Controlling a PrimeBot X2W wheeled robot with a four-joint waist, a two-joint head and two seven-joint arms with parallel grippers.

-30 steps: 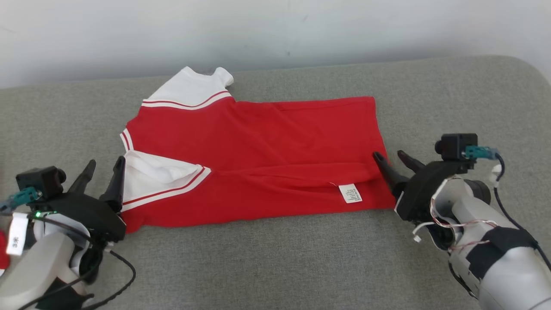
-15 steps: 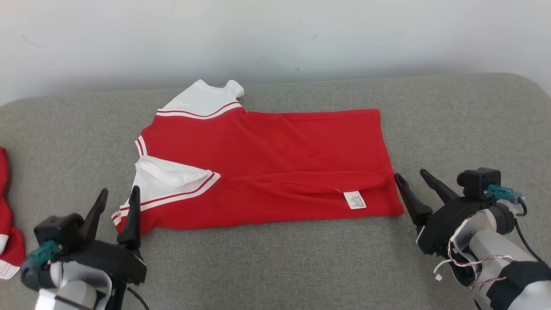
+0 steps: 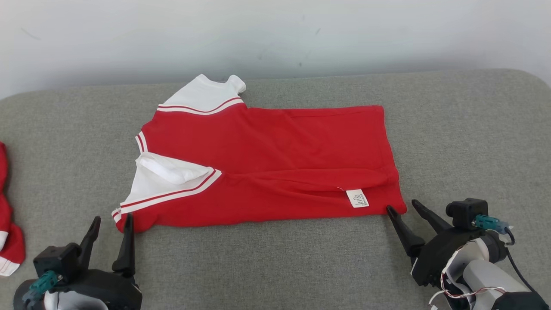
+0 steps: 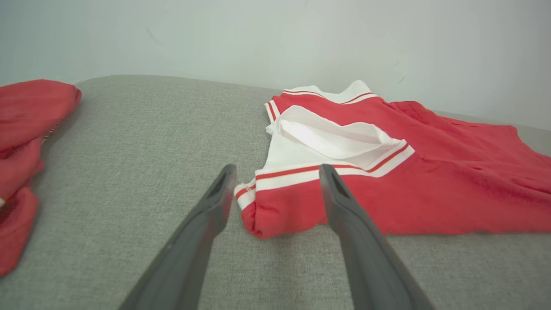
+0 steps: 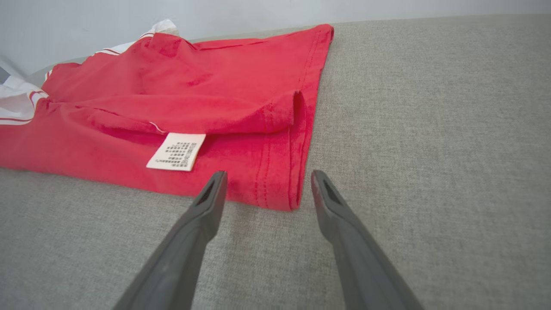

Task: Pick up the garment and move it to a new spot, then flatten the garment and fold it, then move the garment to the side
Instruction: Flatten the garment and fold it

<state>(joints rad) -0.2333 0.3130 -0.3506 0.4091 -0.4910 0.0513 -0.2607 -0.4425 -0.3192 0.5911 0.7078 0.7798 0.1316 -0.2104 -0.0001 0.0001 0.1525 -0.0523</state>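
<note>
The garment [image 3: 275,159] is a red shirt with white, red-striped sleeves, lying folded lengthwise on the grey cushion, a white care label [image 3: 357,198] near its front right corner. My left gripper [image 3: 111,220] stands open just in front of the shirt's near left sleeve corner [image 4: 258,215], which lies between the fingers' line in the left wrist view, untouched. My right gripper [image 3: 403,208] is open too, its tips on either side of the shirt's near right hem corner [image 5: 280,189], nothing held.
A second red garment [image 3: 8,241] lies bunched at the cushion's left edge, also seen as red cloth [image 4: 26,129] in the left wrist view. A pale wall [image 3: 275,34] rises behind the grey cushion [image 3: 473,142].
Both grippers have drawn back toward me, from beside the shirt's side edges to its near corners. The head camera shifted, bringing the second red garment into view.
</note>
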